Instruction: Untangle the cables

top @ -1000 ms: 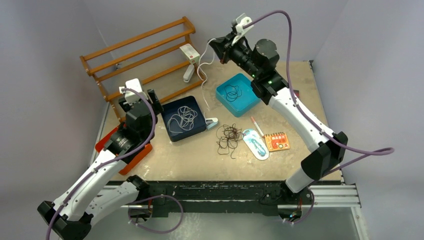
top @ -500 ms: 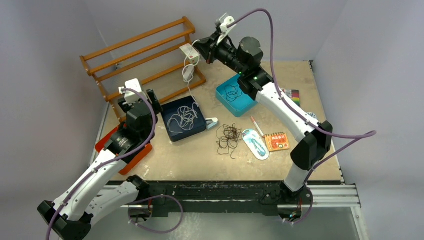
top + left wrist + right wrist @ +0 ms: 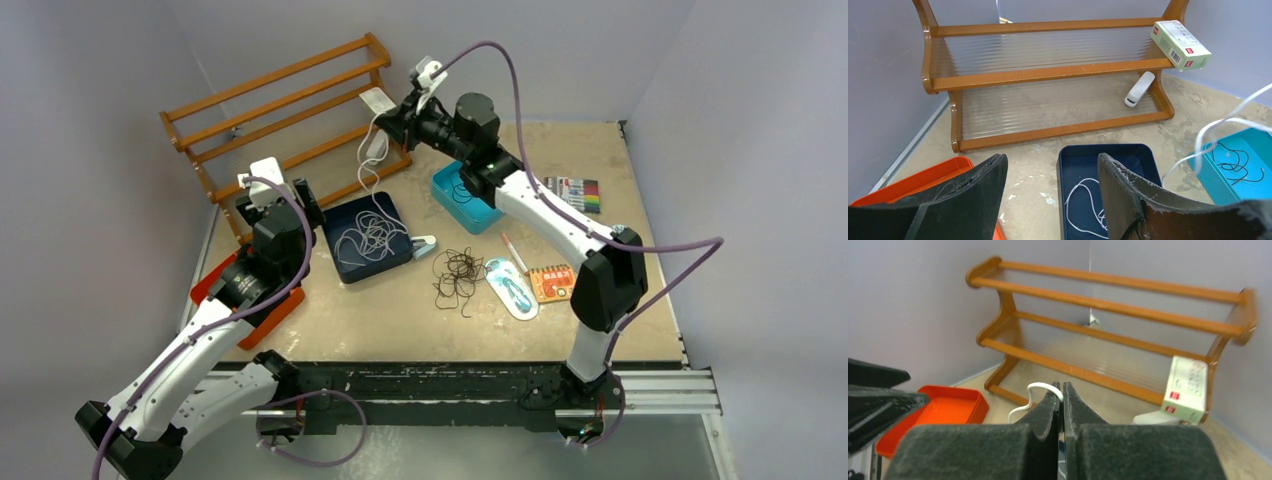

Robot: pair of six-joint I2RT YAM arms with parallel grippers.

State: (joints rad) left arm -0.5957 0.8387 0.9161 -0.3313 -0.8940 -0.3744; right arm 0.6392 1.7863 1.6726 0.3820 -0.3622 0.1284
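1. Swinging left over the last second, the right gripper (image 3: 392, 118) has come away from above the teal tray (image 3: 1259, 141). It now hangs high beyond the far edge of the navy tray (image 3: 340, 262), close to the wooden rack (image 3: 290, 100).
2. Its fingers are pinched tight on the white cable (image 3: 372, 237), with a small loop poking out beside them. The strand drops from there to a coil lying inside the navy tray.
3. The left gripper (image 3: 1050, 160) hasn't budged. It sits left of the navy tray, fingers spread wide with nothing between them.
4. The black cable (image 3: 1234, 162) lies curled in the teal tray, right of the navy tray.
5. The dark brown cable (image 3: 458, 275) is a loose tangle on the table, off the navy tray's near right corner.
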